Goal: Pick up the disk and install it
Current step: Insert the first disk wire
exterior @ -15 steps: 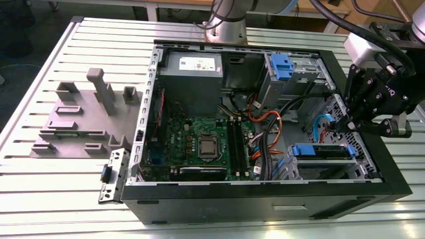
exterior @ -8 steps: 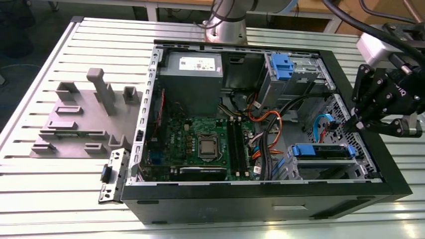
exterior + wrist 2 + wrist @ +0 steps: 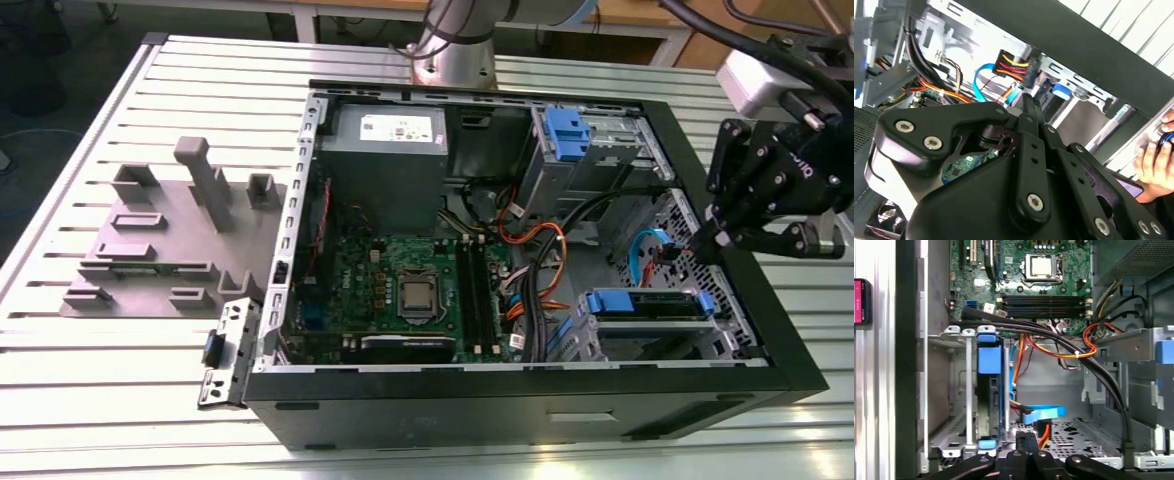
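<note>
The disk [image 3: 650, 301] sits edge-up in the drive cage at the near corner of the open computer case, on the exterior view's right. Its blue carrier frames it. In the first wrist view the disk [image 3: 989, 360] stands in the cage's slot between metal rails, with its blue tab on top. My gripper [image 3: 701, 243] hangs over the case's side wall, just above and beside that cage. Its black fingers [image 3: 1026, 437] are shut together with nothing between them, and the gripper [image 3: 1027, 102] points into the case towards the cables.
Orange, black and blue cables [image 3: 1064, 347] cross the bay beside the cage. A second blue carrier [image 3: 567, 135] sits in the upper bay next to the grey power supply [image 3: 387, 135]. A grey fixture [image 3: 160, 240] lies on the table. A person's hand [image 3: 1154, 160] is outside the case.
</note>
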Motion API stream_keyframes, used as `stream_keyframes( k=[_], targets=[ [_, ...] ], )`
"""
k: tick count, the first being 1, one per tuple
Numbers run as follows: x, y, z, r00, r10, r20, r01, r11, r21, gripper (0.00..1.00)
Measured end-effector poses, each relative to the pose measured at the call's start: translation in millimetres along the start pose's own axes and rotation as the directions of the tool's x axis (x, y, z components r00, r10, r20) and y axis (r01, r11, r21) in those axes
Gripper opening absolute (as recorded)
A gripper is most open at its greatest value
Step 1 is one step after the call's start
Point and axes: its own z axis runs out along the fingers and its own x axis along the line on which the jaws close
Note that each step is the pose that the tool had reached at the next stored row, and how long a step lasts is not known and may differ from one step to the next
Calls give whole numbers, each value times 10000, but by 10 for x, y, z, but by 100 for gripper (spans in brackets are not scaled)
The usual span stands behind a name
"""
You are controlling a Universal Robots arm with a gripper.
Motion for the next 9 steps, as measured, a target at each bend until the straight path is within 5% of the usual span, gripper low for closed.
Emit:
stream_keyframes(
  k=[2, 6, 9],
  targets=[
    [-27, -1, 3, 10000, -5, -21, 5, 10000, -1, 11],
    [-55, -2, 18, 9991, -7, -425, 6, 10000, -17, 11],
    [-90, -4, 20, 9988, -12, -492, 11, 10000, -17, 11]
  ],
)
